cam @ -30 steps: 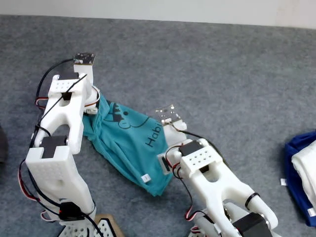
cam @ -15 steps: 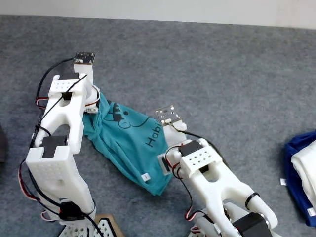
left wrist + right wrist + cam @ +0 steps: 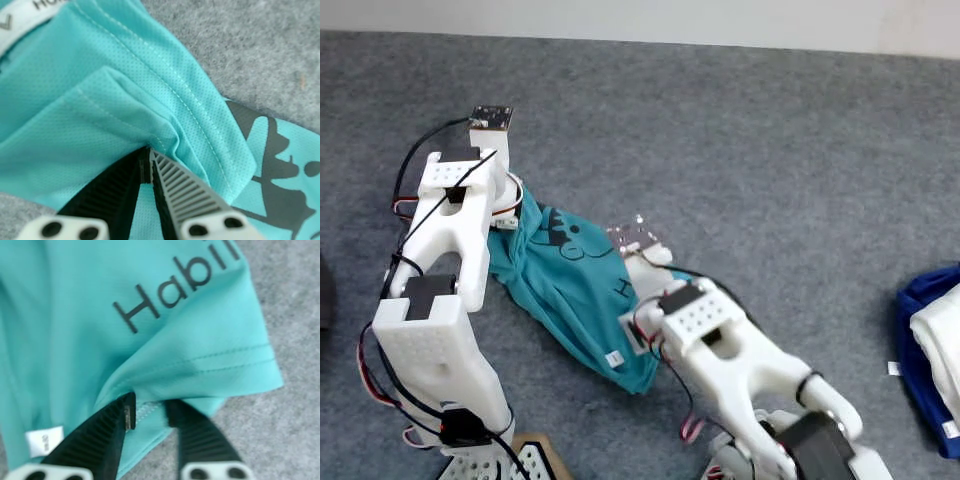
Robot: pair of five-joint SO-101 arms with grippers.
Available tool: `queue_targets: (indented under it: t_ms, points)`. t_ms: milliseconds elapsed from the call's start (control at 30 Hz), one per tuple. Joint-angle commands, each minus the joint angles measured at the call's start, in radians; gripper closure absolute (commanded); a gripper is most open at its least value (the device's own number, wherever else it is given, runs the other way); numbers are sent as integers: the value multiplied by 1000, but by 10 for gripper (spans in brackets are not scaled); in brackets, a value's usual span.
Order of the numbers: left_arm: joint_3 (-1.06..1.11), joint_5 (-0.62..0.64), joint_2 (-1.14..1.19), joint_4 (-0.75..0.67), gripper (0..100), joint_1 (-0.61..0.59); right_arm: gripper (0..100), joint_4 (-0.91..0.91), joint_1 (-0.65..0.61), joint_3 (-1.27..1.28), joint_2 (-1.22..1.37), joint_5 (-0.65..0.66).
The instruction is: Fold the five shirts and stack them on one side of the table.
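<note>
A teal shirt [image 3: 570, 290] with dark print lies crumpled on the grey table between my two arms. In the left wrist view my left gripper [image 3: 149, 155] is shut on a raised fold of the teal shirt [image 3: 100, 100] near its collar end. The left arm [image 3: 455, 215] stands over the shirt's far left corner. The right arm [image 3: 700, 325] leans over the shirt's right side. My right gripper [image 3: 150, 412] is open, its fingers either side of the hem of the teal shirt [image 3: 150, 315], just below the lettering. A small white tag [image 3: 45, 440] shows beside one finger.
A blue shirt [image 3: 925, 320] with a white one [image 3: 945, 340] on it lies at the table's right edge. Something dark [image 3: 324, 290] pokes in at the left edge. Bare grey table [image 3: 770, 150] stretches across the back and right.
The right arm has swung left over the shirt's right side, now covering part of the lettering. The left arm has stayed put, still gripping its fold.
</note>
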Motion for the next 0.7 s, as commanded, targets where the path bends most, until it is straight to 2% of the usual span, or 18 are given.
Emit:
queue_targets:
  t_ms: [0,133,233,467,600,667]
  points:
    - [-5,-12,-5,-18,993,8,981,44,-15,-81,73,-5]
    - [-5,-12,-7,-17,993,18,991,44,50,-85,71,-5]
    - [-4,-12,-10,3,993,68,991,44,93,-87,71,-5]
    - [-35,-14,-59,226,993,193,991,45,116,-88,71,-5]
    - [4,-20,-137,284,993,176,991,45,116,-87,71,-5]
    - [31,-74,-177,284,993,133,991,45,116,-87,71,-5]
